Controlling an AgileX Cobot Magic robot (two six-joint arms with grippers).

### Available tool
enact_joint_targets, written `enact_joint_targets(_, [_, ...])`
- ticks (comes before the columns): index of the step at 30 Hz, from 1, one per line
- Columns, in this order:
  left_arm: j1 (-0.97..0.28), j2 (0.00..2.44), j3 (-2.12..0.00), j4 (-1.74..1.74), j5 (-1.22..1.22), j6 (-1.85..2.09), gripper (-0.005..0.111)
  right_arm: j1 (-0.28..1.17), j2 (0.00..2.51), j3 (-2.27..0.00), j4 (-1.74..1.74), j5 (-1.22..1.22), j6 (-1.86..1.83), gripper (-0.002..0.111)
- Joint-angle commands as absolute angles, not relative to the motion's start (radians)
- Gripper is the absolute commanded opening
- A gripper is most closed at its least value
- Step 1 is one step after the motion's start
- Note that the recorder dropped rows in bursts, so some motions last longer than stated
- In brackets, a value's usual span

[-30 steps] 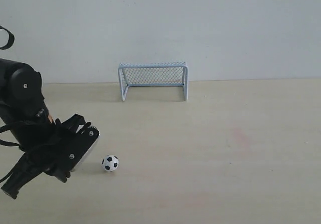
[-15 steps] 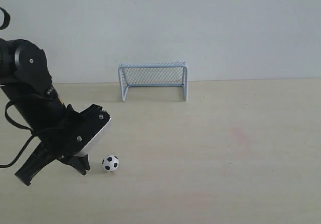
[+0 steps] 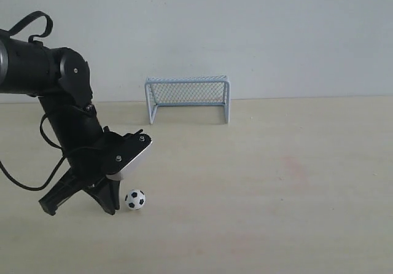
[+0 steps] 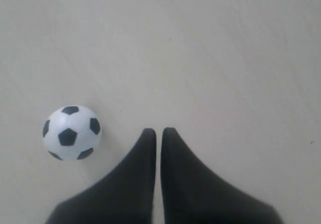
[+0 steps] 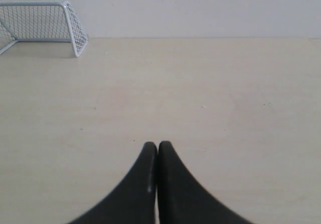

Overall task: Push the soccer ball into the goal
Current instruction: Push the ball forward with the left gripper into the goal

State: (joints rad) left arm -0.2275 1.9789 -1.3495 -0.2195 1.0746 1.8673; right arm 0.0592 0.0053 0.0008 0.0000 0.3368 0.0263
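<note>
The soccer ball (image 3: 135,199), tiny and white with black patches, rests on the pale wooden table at front left. It also shows in the left wrist view as the ball (image 4: 71,132), just beside the fingertips. My left gripper (image 3: 112,209) (image 4: 159,131) is shut on nothing and points down at the table, close to the ball's left side. The light blue-grey goal (image 3: 187,99) stands at the back against the wall, its mouth facing the front. The right wrist view catches the goal (image 5: 42,27) far off. My right gripper (image 5: 157,145) is shut, empty, and out of the exterior view.
The wooden table (image 3: 276,188) runs wide and bare from the ball to the goal. A white wall (image 3: 276,34) closes the back. The left arm (image 3: 67,108) with its cable rises over the left side.
The left arm has risen and swung right, tipping its gripper down until the tips stand next to the ball. The ball has not moved.
</note>
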Motion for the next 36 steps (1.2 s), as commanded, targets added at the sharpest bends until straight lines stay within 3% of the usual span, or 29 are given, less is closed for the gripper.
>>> enact_joint_targets(1, [-0.233, 1.995, -1.363, -0.221, 1.077, 1.856, 0.004, 0.062, 0.0, 0.0, 0.0, 0.333, 0.023, 0.0])
enact_joint_targets(36, [-0.313, 2.073, -1.403, -0.041, 1.066, 1.745, 0.004, 0.062, 0.0, 0.0, 0.0, 0.333, 0.023, 0.0])
